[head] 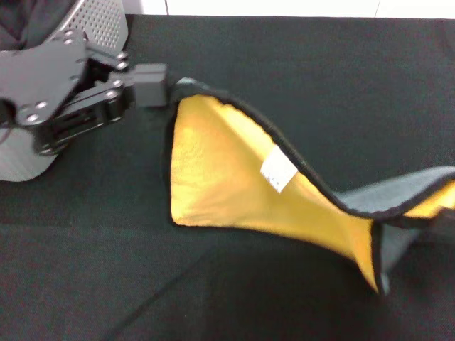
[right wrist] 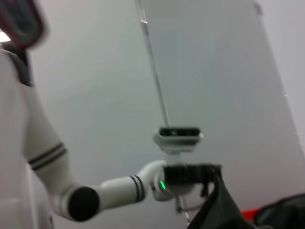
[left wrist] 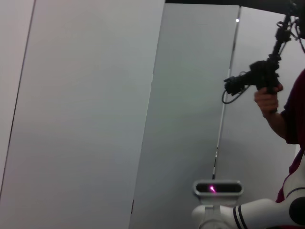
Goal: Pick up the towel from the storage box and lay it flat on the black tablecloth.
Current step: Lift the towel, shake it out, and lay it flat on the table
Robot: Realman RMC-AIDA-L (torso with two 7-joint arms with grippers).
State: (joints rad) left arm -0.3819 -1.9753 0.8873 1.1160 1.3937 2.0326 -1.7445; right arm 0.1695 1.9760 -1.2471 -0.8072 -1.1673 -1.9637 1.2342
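The towel (head: pixel 220 170) is stretched well above the black tablecloth (head: pixel 234 298), yellow side up, with its white tag (head: pixel 278 172) showing. My left gripper (head: pixel 160 85) is shut on its far left corner, in front of the storage box (head: pixel 99 21) at the far left. The towel's right end (head: pixel 412 195) rises, folded grey side out, to the right edge, where a dark blurred shape looks like my right gripper (head: pixel 446 229). Grey cloth (right wrist: pixel 219 205) hangs in the right wrist view.
The tablecloth covers the whole table up to a white wall strip (head: pixel 284 7) at the back. The left wrist view shows grey wall panels, a person holding a camera rig (left wrist: pixel 267 81) and the robot's head (left wrist: pixel 218 188).
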